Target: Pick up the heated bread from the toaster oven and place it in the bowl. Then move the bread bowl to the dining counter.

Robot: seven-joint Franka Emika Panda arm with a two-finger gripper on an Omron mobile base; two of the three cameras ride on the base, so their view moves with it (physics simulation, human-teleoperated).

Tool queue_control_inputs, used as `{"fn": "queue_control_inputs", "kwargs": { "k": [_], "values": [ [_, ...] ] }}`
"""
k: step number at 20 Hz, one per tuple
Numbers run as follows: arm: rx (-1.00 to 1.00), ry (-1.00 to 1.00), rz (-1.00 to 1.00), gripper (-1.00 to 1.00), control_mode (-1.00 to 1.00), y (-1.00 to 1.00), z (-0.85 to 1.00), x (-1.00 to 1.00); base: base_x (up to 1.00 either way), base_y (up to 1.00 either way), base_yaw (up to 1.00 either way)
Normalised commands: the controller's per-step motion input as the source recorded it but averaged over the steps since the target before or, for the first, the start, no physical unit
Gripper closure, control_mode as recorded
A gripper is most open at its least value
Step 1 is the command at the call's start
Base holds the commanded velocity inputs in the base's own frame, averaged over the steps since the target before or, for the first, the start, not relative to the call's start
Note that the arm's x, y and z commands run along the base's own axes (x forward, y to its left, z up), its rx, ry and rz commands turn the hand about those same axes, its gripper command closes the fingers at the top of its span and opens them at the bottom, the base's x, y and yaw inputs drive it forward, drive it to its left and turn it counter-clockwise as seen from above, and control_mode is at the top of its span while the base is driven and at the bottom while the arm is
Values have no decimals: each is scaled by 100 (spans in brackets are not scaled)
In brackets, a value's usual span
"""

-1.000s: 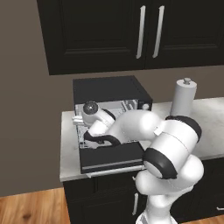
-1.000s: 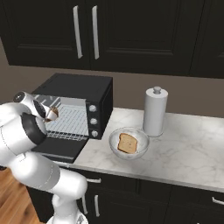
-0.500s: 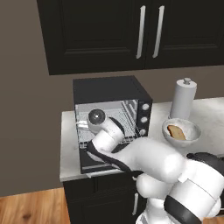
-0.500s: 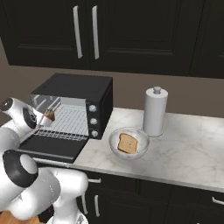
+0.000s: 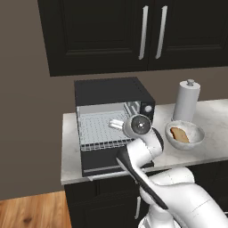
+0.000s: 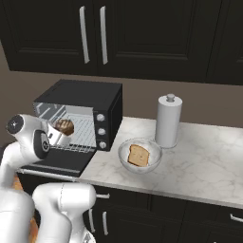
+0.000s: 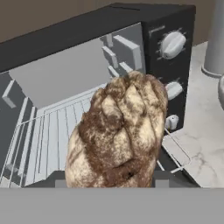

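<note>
Right base view: the gripper (image 6: 60, 132), clamped on the chunky golden-brown bread (image 6: 64, 126), has drawn back from the black toaster oven (image 6: 90, 108).

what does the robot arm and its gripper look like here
The arm is glossy white, built of thick rounded segments with dark grey or black bands at the joints. A round dark cap with a grey ring closes the wrist joint. The gripper has a white body; its finger colour can't be made out. No cables or markings show.

1 toaster oven (image 6: 80, 114) | 1 bowl (image 6: 139, 157) | 1 paper towel roll (image 6: 168, 121) | 1 heated bread (image 6: 64, 126)
</note>
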Motion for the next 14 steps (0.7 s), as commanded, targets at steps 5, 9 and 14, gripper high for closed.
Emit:
{"fn": "queue_control_inputs", "kwargs": {
  "k": [5, 9, 14],
  "values": [
    [7, 0, -10, 100, -100, -100, 78, -43, 0, 0, 0],
    [5, 9, -8, 100, -100, -100, 60, -34, 0, 0, 0],
    [6, 26, -10, 100, -100, -100, 38, -8, 0, 0, 0]
  ]
}}
